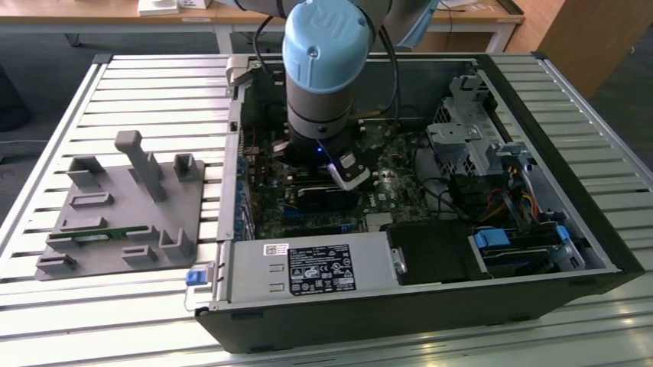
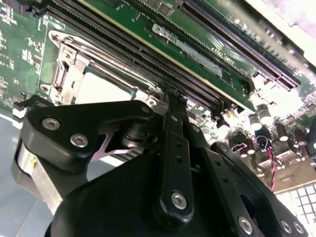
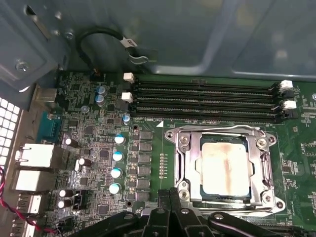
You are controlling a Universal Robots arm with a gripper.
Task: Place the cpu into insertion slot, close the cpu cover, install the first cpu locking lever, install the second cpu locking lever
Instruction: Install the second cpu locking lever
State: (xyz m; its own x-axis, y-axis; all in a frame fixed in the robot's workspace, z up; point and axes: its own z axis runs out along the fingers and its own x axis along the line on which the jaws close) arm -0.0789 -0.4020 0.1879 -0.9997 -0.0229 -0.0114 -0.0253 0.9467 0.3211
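Observation:
The cpu [image 3: 224, 165] lies flat in its socket on the green motherboard, its pale metal top showing. The silvery cpu cover [image 3: 190, 163] is folded down around it as a frame. In the second wrist view the cpu [image 2: 101, 89] and cover [image 2: 69, 69] sit just beyond the black fingers [image 2: 173, 128]. My gripper [image 3: 170, 197] is shut, its tips pressed together beside the socket's corner; I cannot tell whether they touch a locking lever. In the exterior view the gripper [image 1: 342, 180] hangs low inside the open computer case, over the middle of the board.
Black memory slots [image 3: 202, 98] run along one side of the socket, and small capacitors [image 3: 117, 163] stand beside it. A power supply [image 1: 306, 271] and a drive cage [image 1: 469, 130] crowd the case. A grey fixture [image 1: 122, 206] sits on the slatted table at the exterior view's left.

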